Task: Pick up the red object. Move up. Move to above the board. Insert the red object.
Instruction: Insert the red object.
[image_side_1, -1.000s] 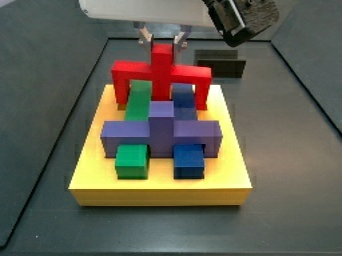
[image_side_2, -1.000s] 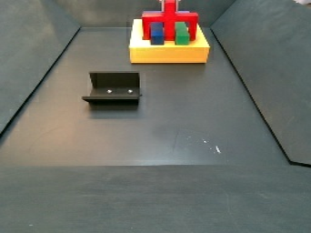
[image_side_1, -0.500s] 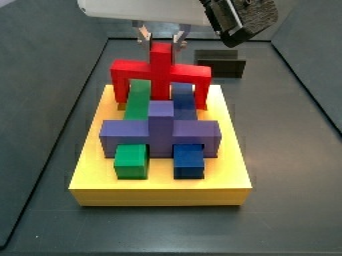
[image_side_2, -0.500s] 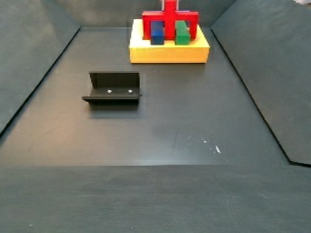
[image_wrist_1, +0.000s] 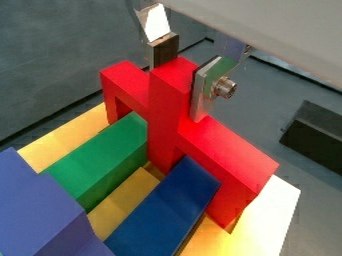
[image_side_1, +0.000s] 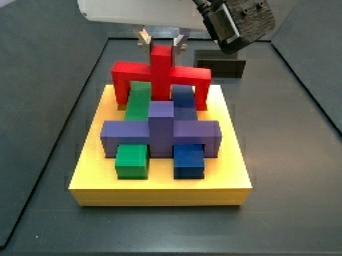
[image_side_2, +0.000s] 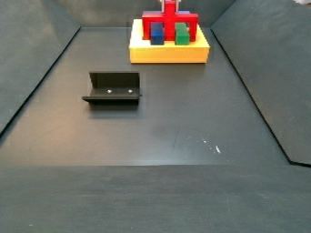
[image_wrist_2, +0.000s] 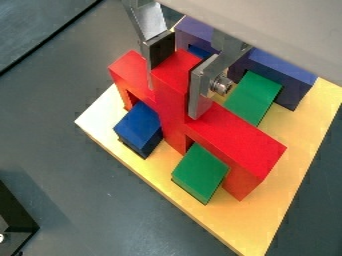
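The red object [image_side_1: 160, 72] stands on the far end of the yellow board [image_side_1: 160, 190], its two legs straddling a green block [image_side_1: 138, 97] and a blue block [image_side_1: 183, 96]. My gripper [image_side_1: 162, 42] hangs straight over it, shut on the upright stem. In both wrist views the silver fingers [image_wrist_1: 210, 92] [image_wrist_2: 205, 92] press the stem's sides, and the red object's [image_wrist_1: 201, 150] [image_wrist_2: 221, 135] bar runs across below my gripper [image_wrist_1: 185, 78] [image_wrist_2: 181, 78]. From the far side view the red object [image_side_2: 169, 20] tops the board [image_side_2: 170, 55] at the front.
A purple cross-shaped block [image_side_1: 162, 130] sits mid-board, with a small green block [image_side_1: 131, 160] and blue block [image_side_1: 190, 162] in front of it. The dark fixture [image_side_2: 113, 88] stands on the floor away from the board, also seen behind it [image_side_1: 221, 65]. Dark walls ring the floor.
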